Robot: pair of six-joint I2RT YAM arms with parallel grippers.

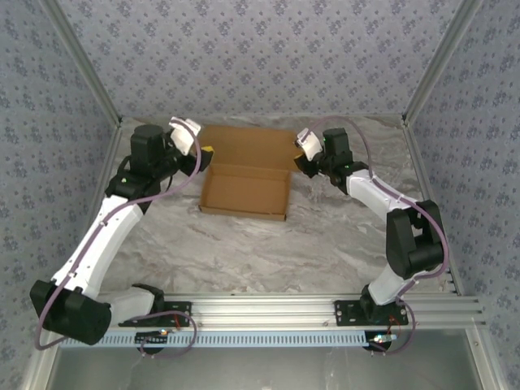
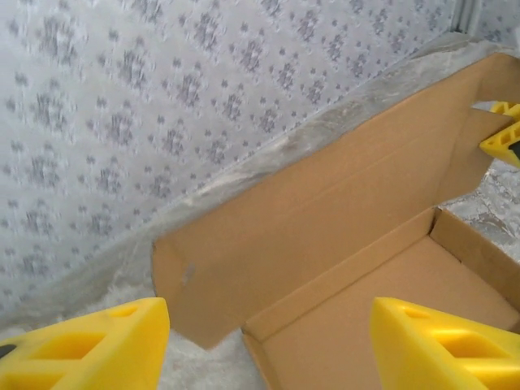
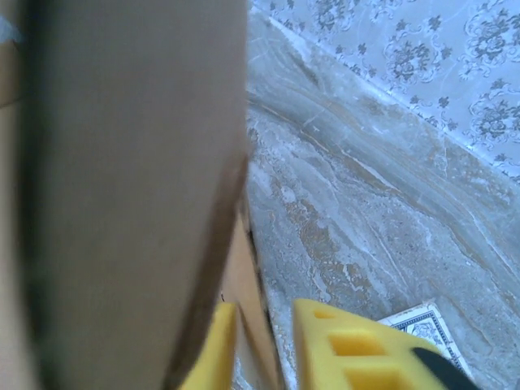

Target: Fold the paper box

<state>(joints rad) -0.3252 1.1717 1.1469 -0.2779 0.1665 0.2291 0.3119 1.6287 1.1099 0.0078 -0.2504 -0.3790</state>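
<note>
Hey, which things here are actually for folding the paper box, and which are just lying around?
For the job: paper box, left gripper, right gripper.
Lying about: small patterned card on the table.

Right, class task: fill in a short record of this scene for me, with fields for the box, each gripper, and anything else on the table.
box: brown paper box, tray walls up, lid open behind it
left gripper: left gripper open at the box's left end, holding nothing
right gripper: right gripper has fingers at the side flap on the lid's right end; grip unclear
other: small patterned card on the marbled table beside the box
</note>
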